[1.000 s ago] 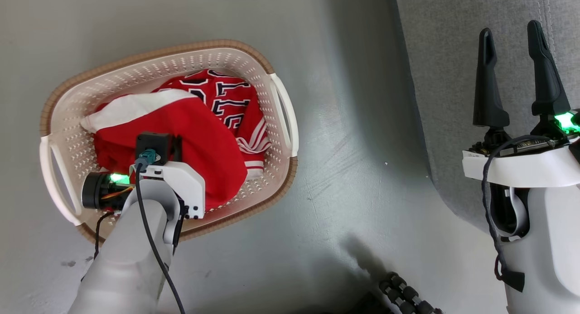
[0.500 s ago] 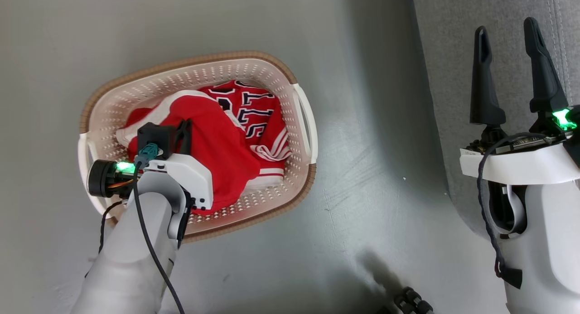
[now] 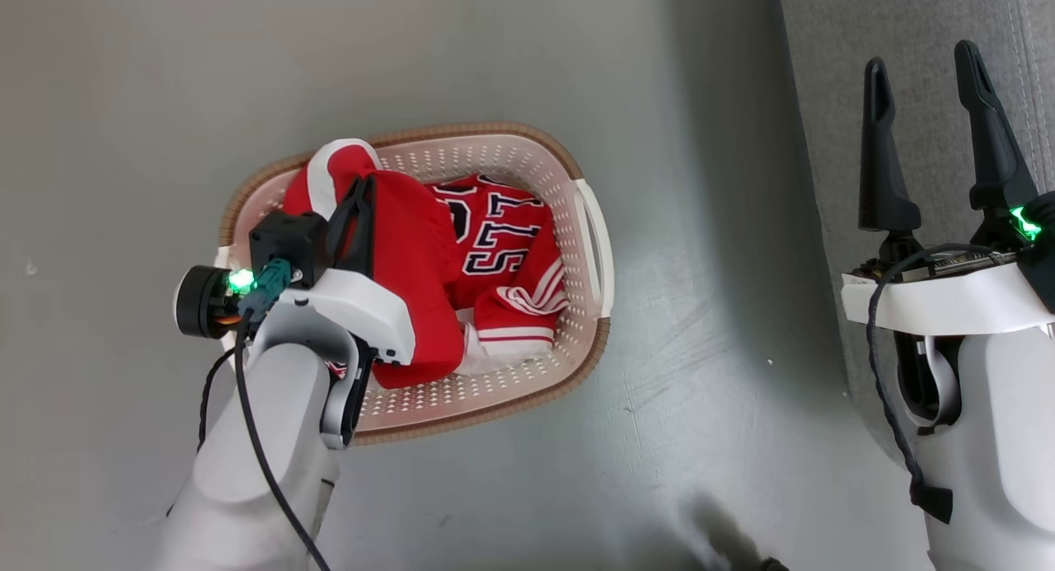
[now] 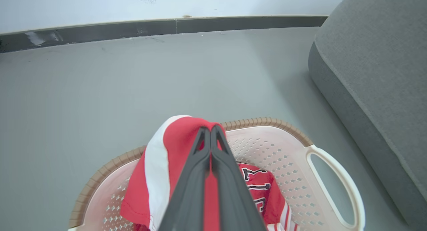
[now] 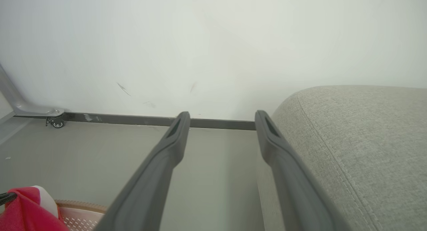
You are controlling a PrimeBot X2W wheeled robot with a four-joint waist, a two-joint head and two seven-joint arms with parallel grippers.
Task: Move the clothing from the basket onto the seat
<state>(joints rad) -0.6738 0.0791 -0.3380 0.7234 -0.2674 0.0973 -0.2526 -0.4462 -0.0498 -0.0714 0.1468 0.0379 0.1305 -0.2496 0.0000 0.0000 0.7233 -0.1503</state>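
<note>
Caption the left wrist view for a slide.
Left gripper shut on red clothing, held over the basket, grey seat at frame right.

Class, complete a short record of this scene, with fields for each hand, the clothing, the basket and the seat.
Left hand: shut on a red garment with a white stripe, lifted, its lower part in the basket
Right hand: open, empty, at the seat's edge
Lettered jersey: lying in the basket
Basket: on the grey floor, apart from the seat
Seat: no clothing on its visible part
</note>
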